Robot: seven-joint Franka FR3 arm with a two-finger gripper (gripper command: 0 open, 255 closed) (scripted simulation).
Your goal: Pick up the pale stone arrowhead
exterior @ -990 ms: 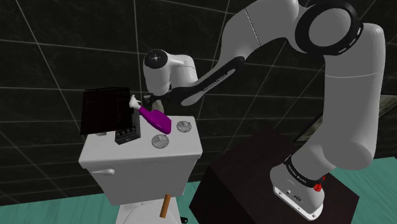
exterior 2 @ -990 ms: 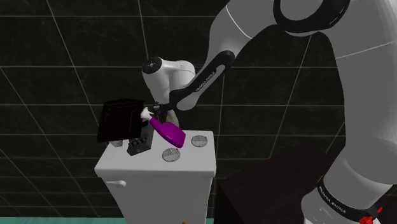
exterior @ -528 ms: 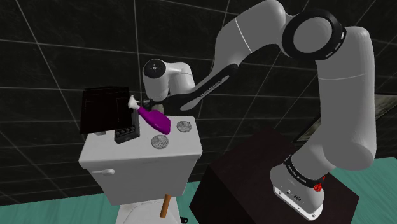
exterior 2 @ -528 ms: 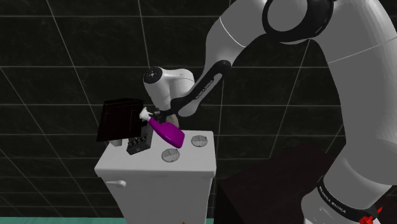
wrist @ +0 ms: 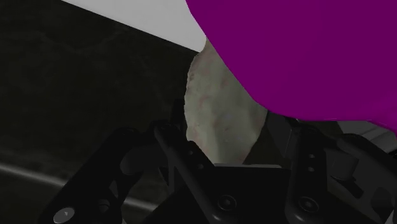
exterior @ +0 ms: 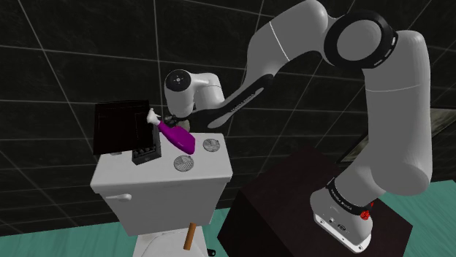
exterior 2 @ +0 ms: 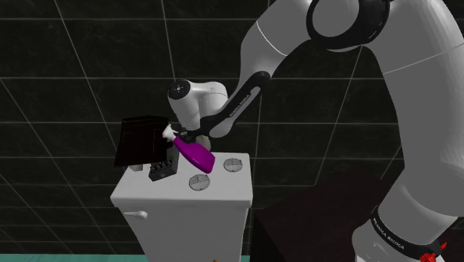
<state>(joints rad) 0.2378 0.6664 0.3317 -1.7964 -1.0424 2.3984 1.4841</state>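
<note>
The pale stone arrowhead is a mottled beige flake standing between my two black fingers, which clasp it on both sides. My gripper is shut on it. It sits low at the back of the white toilet tank lid, right behind a purple spray bottle lying on its side. The bottle looms close against the stone in the wrist view. From the second exterior view my gripper is mostly hidden behind the bottle.
A black box stands at the lid's back left, with a small black block in front of it. Two round mesh discs lie toward the lid's right. The dark stand sits at lower right.
The arm's upper links swung left and straightened a second ago, and the hand shifted slightly behind the bottle. Over the last half second nothing visibly moved.
</note>
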